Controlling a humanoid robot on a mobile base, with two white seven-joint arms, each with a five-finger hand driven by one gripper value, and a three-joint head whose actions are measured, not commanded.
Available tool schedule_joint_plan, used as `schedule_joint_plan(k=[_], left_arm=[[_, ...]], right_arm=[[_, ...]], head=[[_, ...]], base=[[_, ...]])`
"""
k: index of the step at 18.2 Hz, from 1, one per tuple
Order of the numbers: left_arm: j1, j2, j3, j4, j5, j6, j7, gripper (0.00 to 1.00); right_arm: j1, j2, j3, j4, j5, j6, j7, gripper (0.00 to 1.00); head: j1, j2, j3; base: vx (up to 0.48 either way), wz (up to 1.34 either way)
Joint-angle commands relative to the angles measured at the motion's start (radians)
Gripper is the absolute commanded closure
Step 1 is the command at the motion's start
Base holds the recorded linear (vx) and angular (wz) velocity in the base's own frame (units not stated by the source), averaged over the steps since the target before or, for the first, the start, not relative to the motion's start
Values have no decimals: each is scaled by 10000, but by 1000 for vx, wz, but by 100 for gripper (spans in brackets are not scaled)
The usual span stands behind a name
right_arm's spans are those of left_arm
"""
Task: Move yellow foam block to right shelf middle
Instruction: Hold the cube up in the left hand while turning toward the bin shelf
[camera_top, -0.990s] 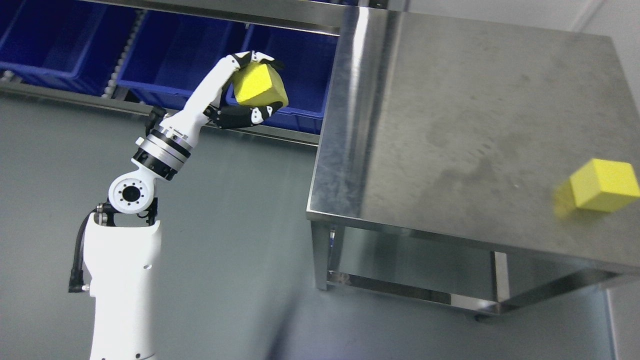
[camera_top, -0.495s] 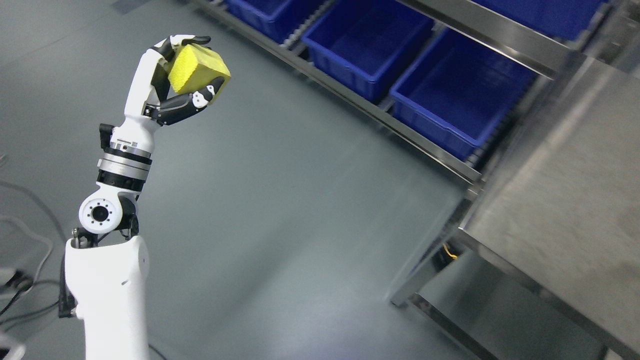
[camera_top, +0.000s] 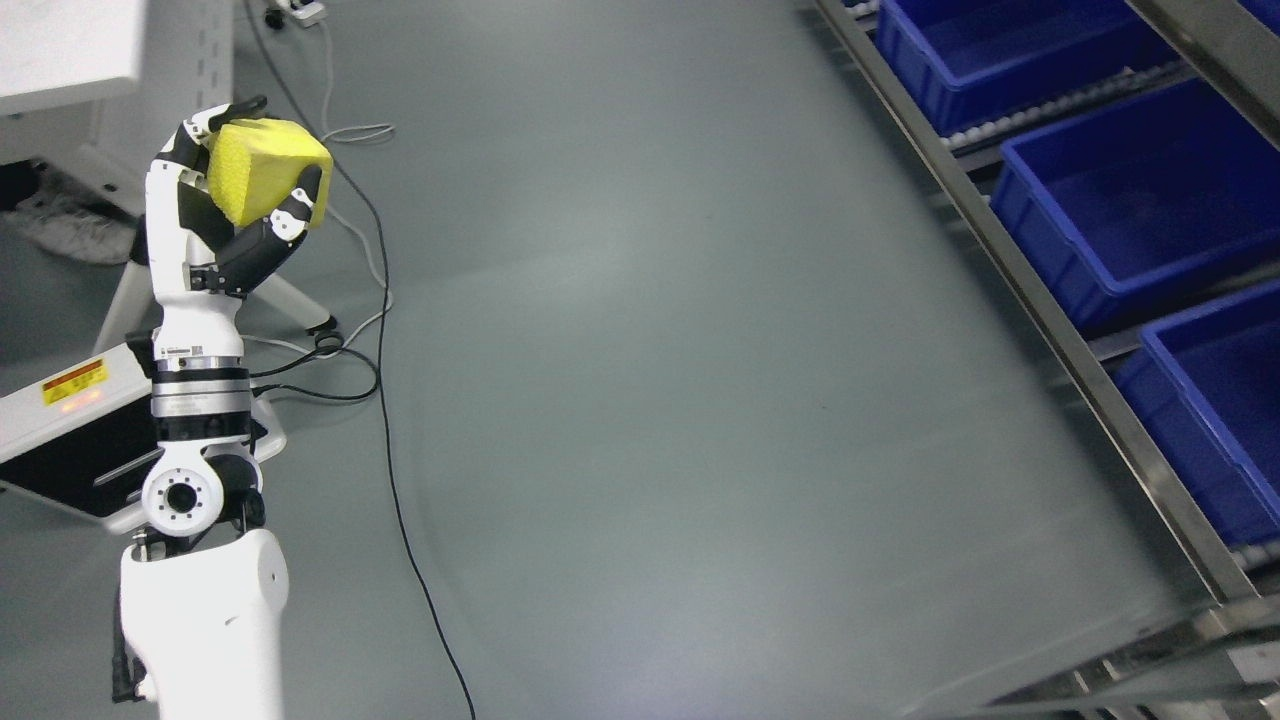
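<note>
Left hand (camera_top: 225, 205) grips yellow foam block (camera_top: 266, 183), partly hidden.

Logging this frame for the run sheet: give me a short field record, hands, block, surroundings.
left hand: raised at upper left, fingers curled around the block
yellow foam block: held in the left hand, off any surface
right hand: not in view
blue bins: on the shelf rack along the right edge, the visible ones look empty
floor: grey, with black cables trailing on the left
task status: block in hand, not yet on a shelf
</note>
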Motion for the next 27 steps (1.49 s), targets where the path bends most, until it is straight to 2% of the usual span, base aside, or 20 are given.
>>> schedule_joint_plan(k=[1,7,15,27], left_arm=[[375,126,-172,554,1156,-412,43,98],[421,126,-372,646,1404,-657,58,96],[437,126,-403,692,1388,-658,58,100],[437,126,-510,799,1327,-597,58,100]], right_arm=[[17,-175,0,-174,31,7,4,0],[17,-175,0,-174,31,7,4,0],[17,-175,0,-174,31,7,4,0],[17,-175,0,-174,31,7,4,0]], head=[[0,0,0],[0,0,0],[0,0,0],[0,0,0]], base=[[27,609],[62,239],[166,28],[379,-190]])
